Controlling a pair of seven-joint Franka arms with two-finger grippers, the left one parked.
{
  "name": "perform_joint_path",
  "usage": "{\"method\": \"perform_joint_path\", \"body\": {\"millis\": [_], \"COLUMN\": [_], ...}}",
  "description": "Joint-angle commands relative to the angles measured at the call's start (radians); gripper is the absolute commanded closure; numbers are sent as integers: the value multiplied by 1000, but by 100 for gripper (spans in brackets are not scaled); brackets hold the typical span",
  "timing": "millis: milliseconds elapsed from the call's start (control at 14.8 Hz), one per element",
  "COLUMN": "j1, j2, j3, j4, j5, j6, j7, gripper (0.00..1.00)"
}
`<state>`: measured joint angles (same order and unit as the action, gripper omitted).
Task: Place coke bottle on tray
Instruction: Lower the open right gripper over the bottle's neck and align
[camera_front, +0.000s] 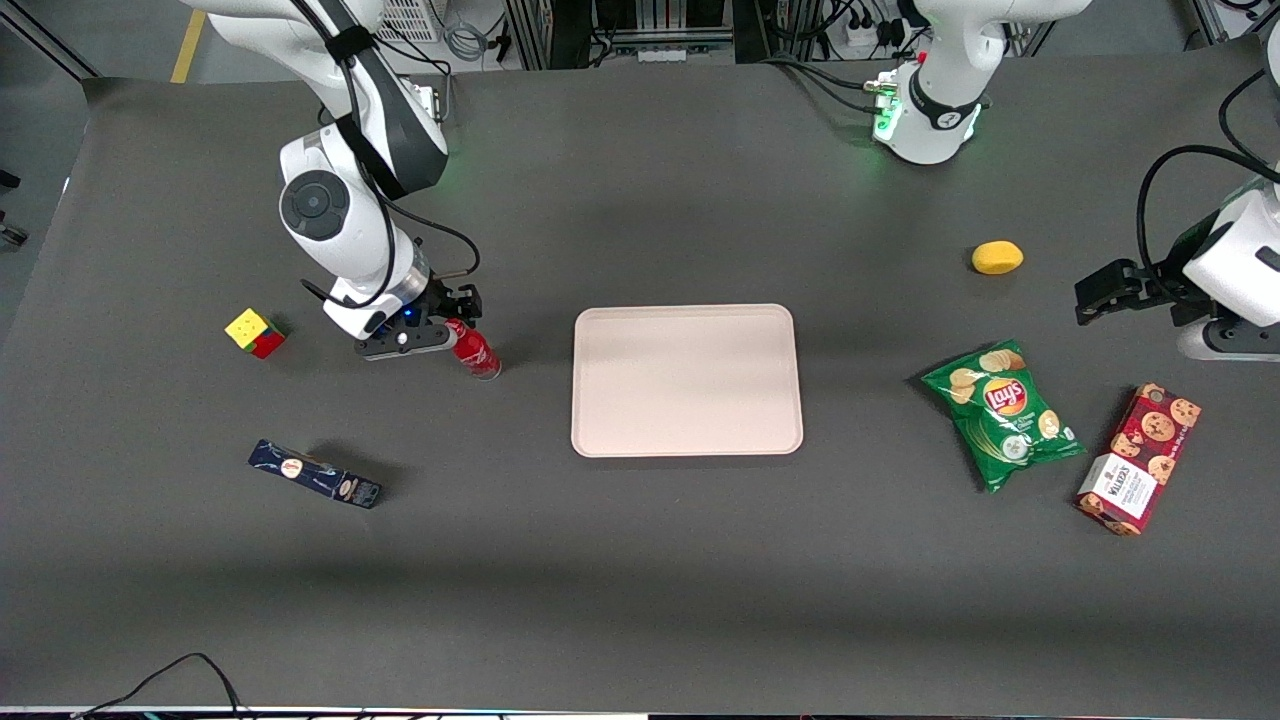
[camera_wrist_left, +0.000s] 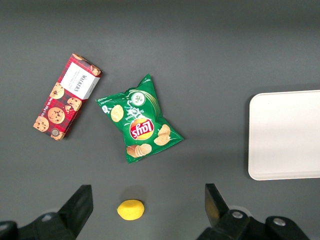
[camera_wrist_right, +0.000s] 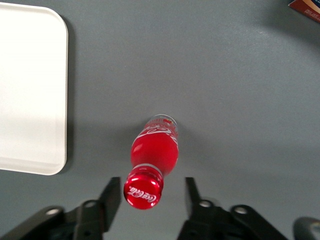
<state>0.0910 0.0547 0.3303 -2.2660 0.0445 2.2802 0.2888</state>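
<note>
The coke bottle (camera_front: 476, 353) is small and red with white script, and it stands on the dark table beside the tray, toward the working arm's end. In the right wrist view its red cap (camera_wrist_right: 143, 188) sits between my two fingers, closer to one finger (camera_wrist_right: 113, 189) than to the other. My gripper (camera_front: 455, 322) (camera_wrist_right: 152, 184) is open around the bottle's top, with a clear gap on one side. The pale pink tray (camera_front: 686, 380) (camera_wrist_right: 30, 90) (camera_wrist_left: 285, 135) lies flat at the table's middle with nothing on it.
A colourful cube (camera_front: 255, 332) and a dark blue box (camera_front: 314, 474) lie toward the working arm's end. Toward the parked arm's end lie a green chips bag (camera_front: 1003, 413), a red cookie box (camera_front: 1140, 458) and a yellow lemon (camera_front: 997, 257).
</note>
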Motion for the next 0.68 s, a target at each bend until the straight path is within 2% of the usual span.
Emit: {"method": "perform_joint_path", "body": {"millis": [0, 136, 407, 475, 610], "j1": [-5, -5, -5, -5, -4], "j2": [4, 10, 20, 22, 20], "j3": [9, 9, 9, 9, 9], "j4": [-3, -1, 3, 3, 5], "j5": [-23, -23, -23, -23, -23], "j6": [24, 31, 38, 38, 38], "j7": [18, 18, 18, 18, 18], "gripper": [54, 61, 68, 73, 95]}}
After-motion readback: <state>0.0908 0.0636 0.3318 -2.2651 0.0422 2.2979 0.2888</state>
